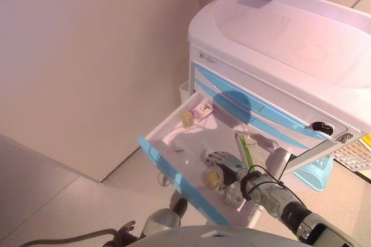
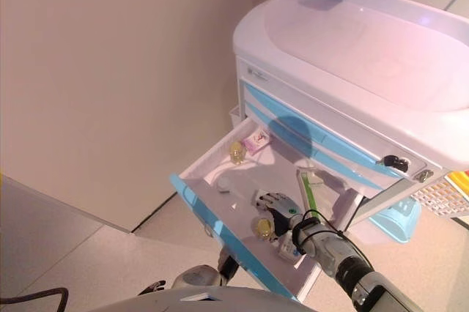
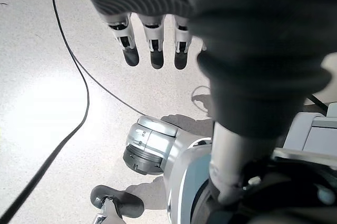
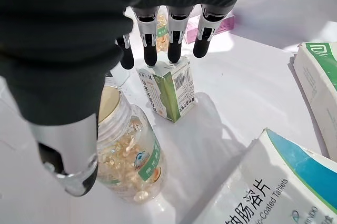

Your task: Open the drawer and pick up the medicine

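Observation:
The cart's lower drawer (image 1: 174, 174), white with a blue front, stands pulled out. My right hand (image 1: 223, 163) is inside it, open, with straight fingers (image 4: 176, 40) just over the top of a small green and white medicine box (image 4: 168, 90) that stands upright. A clear bottle of yellow capsules (image 4: 129, 155) stands beside my thumb (image 4: 68, 155) and also shows in the left eye view (image 1: 213, 179). My left hand (image 3: 152, 40) is open and empty, hanging above the floor.
The drawer also holds a long green and white box (image 1: 246, 148), a white and blue tablet box (image 4: 263, 192), a small bottle (image 1: 188, 119) and a pink packet (image 1: 203, 109). The white cart top (image 1: 278, 32) overhangs it. A wall stands left, a blue basket (image 1: 316, 171) right.

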Motion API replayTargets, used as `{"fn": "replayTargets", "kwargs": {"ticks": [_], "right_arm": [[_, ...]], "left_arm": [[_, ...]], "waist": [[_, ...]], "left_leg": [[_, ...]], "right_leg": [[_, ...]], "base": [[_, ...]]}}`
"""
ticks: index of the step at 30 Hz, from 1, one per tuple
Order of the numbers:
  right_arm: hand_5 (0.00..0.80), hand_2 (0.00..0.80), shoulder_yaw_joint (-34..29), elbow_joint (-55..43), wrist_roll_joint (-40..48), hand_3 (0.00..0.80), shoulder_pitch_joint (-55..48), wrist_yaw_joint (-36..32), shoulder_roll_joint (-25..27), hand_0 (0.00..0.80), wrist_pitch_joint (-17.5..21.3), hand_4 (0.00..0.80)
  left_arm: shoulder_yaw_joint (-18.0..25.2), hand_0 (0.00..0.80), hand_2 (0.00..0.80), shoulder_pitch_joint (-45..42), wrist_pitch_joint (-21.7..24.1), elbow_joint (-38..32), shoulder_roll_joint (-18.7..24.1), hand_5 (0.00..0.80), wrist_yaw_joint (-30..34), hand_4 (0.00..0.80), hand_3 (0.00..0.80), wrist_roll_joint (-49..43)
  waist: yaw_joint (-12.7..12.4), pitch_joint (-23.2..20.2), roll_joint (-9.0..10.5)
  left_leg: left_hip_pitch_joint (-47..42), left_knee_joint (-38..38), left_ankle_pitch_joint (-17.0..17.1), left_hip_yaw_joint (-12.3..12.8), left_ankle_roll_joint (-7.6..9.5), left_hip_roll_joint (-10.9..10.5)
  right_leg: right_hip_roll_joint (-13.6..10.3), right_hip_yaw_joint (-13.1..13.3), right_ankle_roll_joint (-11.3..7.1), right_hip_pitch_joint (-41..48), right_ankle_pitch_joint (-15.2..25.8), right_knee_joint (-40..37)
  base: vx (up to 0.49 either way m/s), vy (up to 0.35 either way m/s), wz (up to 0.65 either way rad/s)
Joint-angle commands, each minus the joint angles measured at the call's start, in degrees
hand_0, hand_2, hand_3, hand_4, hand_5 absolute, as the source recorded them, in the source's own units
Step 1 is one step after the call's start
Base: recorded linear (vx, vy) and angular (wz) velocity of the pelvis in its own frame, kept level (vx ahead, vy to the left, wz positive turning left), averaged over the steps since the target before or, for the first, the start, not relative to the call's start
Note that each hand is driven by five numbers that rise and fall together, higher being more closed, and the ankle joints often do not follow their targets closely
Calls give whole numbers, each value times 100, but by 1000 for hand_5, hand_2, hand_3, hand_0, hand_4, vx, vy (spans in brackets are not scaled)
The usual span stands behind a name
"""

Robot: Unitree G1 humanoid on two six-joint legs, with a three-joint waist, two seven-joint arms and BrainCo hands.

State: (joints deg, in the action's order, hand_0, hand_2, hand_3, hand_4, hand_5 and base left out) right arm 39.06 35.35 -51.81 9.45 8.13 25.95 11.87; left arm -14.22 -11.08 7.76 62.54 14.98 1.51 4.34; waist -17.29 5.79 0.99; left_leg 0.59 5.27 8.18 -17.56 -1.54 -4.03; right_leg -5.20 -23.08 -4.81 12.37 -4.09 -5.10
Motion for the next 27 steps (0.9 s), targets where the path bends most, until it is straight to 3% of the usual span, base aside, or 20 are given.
{"fn": "replayTargets", "kwargs": {"ticks": [1,26,27], "right_arm": [[0,0,408,71,70,0,160,-229,-110,0,38,0],[0,0,626,177,209,0,253,-730,-164,0,459,0],[41,41,631,163,219,41,259,-751,-158,41,485,41]], "left_arm": [[-240,0,0,185,154,141,-50,0,22,0,0,-208],[-249,0,0,232,117,101,-46,0,10,0,0,-230],[-241,0,0,235,118,105,-46,0,16,0,0,-237]], "waist": [[-214,48,82],[-277,57,121],[-275,58,124]], "left_leg": [[-483,-65,-765,163,279,-241],[-451,-61,-745,155,251,-217],[-451,-60,-743,154,250,-217]], "right_leg": [[-296,434,-71,-645,315,532],[-286,405,-45,-650,290,529],[-286,407,-44,-651,290,529]], "base": [[0,0,0],[0,0,0],[0,0,0]]}}
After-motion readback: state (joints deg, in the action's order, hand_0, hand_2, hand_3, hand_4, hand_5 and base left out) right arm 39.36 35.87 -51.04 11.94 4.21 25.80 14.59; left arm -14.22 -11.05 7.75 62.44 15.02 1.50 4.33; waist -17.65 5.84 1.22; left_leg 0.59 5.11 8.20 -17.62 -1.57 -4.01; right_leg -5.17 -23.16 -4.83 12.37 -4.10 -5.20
